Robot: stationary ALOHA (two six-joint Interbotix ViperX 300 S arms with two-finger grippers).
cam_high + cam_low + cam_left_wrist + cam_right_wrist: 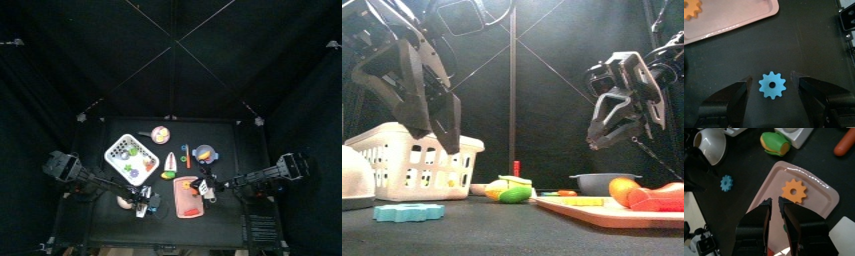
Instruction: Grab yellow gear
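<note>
Gears first: your target, the yellow gear [793,190], lies flat on the pink tray [764,190], at about five o'clock on the table when you look down from above. Your right gripper [775,202] hangs just above the tray's edge, beside that gear, jaws pressed almost together and holding nothing. Your left gripper [773,80] hovers at about seven o'clock with its jaws spread wide on either side of a blue gear [772,84] lying on the black table [811,45], not touching it.
</note>
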